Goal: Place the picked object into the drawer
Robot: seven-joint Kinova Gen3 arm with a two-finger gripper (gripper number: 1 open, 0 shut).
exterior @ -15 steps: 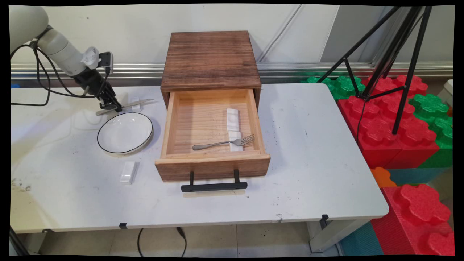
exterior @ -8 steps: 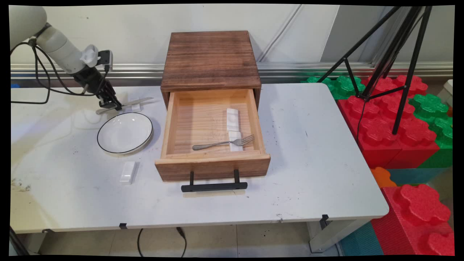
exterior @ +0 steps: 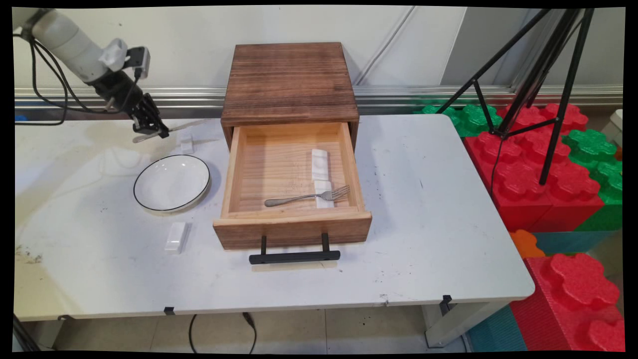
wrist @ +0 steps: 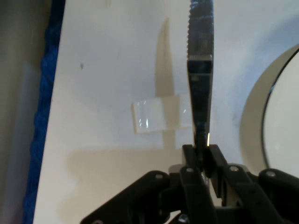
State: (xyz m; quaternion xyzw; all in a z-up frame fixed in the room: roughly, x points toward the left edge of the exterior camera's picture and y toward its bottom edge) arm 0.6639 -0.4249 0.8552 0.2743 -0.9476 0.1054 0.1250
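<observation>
A knife (wrist: 201, 70) is pinched at its handle by the pincer (wrist: 202, 151), held clear above the bench (exterior: 423, 224), blade pointing straight out over a small white rest (wrist: 156, 116), beside the plate (exterior: 172, 183).

My arm (exterior: 70, 42) is white and tube-shaped, ending in a black wrist section. A small dark camera box (exterior: 138, 56) with a pale face sits on a whitish bracket at the wrist. Black cables (exterior: 47, 99) loop down beside the arm. The gripper (exterior: 158, 132) is black, built from jointed links. In my hand view the gripper (wrist: 202, 151) shows glossy black linkage bars, round pivot pins or screws at the joints, and two squared black fingertips (wrist: 188, 151).
</observation>
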